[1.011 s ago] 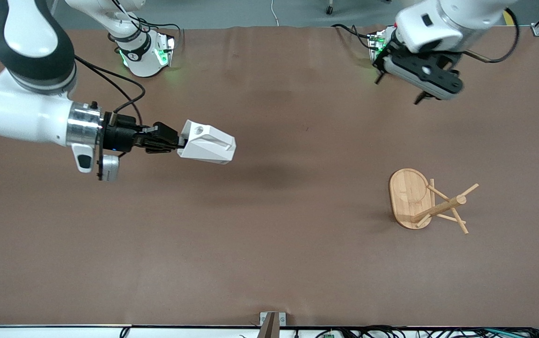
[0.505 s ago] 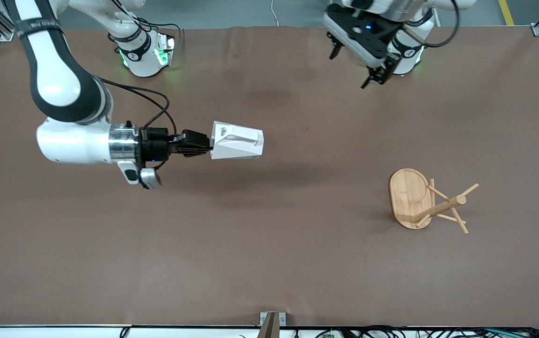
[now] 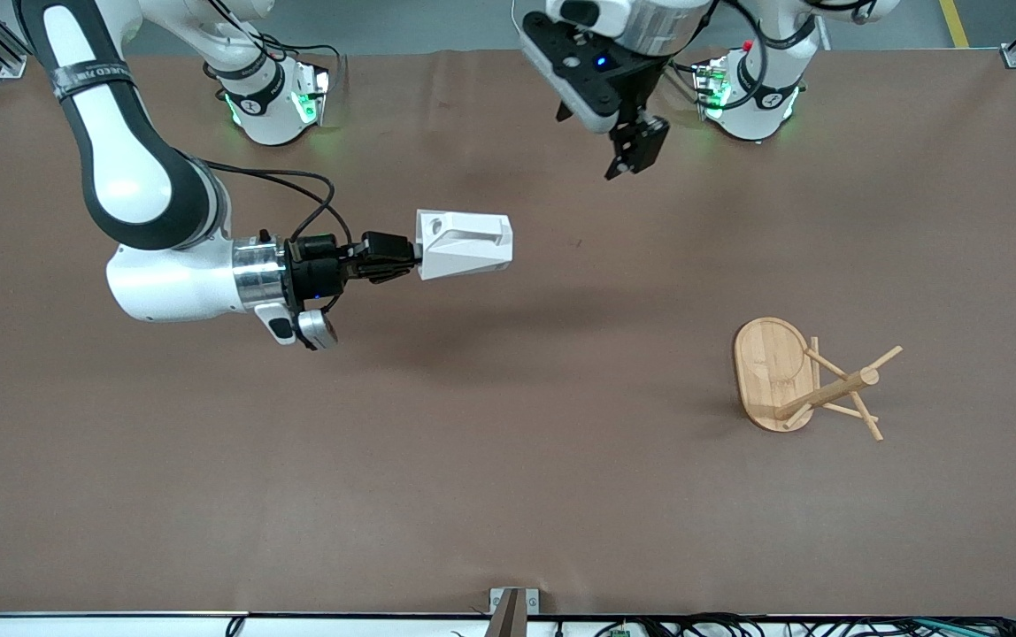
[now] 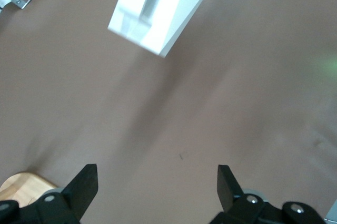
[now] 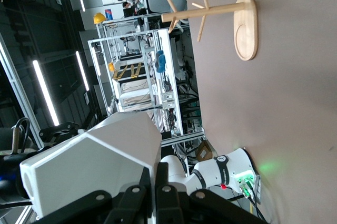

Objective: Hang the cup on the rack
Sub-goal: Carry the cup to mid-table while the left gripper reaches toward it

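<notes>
Carried the cup (image 3: 464, 244) farther toward the rack (image 3: 804, 380), clamped in the right gripper (image 3: 409, 257) above the table (image 3: 508, 495). Swung the left gripper (image 3: 632, 150) inward, fingers apart, empty.

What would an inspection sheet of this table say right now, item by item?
Surface: brown table, bare except for the rack.
Job's things: white cup held in the air over the table's middle, on its side; bamboo rack stands upright toward the left arm's end.
Clutter: nothing seen.
Grippers: right gripper shut on the cup; left gripper open, empty, up over the table near its base.
Cables: black cable loops along the right arm; more cables along the table edge nearest the front camera.
Surroundings: shelving and ceiling lights in the right wrist view.
</notes>
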Robot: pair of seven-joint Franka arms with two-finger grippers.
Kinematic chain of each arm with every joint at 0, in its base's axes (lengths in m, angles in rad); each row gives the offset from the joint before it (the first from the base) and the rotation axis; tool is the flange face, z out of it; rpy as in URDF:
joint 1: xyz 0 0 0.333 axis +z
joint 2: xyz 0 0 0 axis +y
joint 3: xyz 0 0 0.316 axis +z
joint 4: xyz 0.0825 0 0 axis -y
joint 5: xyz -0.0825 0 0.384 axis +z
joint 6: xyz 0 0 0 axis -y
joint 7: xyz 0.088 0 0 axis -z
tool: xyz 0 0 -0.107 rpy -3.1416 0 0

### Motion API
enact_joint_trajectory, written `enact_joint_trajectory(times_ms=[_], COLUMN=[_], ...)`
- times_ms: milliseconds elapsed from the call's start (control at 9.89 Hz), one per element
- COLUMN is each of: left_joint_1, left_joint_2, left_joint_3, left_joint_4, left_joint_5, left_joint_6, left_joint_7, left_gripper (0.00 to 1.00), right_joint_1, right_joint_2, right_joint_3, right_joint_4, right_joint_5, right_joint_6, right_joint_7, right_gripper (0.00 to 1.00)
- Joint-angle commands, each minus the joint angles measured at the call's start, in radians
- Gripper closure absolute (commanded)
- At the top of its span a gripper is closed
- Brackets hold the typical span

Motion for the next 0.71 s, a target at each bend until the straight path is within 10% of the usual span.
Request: enact_joint_trajectory(times_ms=[0,606], left_joint_1=[-0.036,-0.097], left_joint_2=[0.053,0.130], left_joint_3=[-0.007,-0.007], left_joint_4=[0.014,0.023], left_joint_5=[0.036,0.117], left_joint_6=[0.047,0.153], left_joint_7=[-0.012,0.052], left_gripper=[0.00,0.00], right_joint_1=[-0.001,0.001], right_joint_2=[0.019,0.036], right_joint_3=[0.015,0.021], right_joint_4=[-0.004,-0.004], right_joint_5=[0.038,0.038], right_joint_6=[-0.006,-0.072], right_joint_7=[-0.066,-0.070], right_gripper=[1.00,1.00])
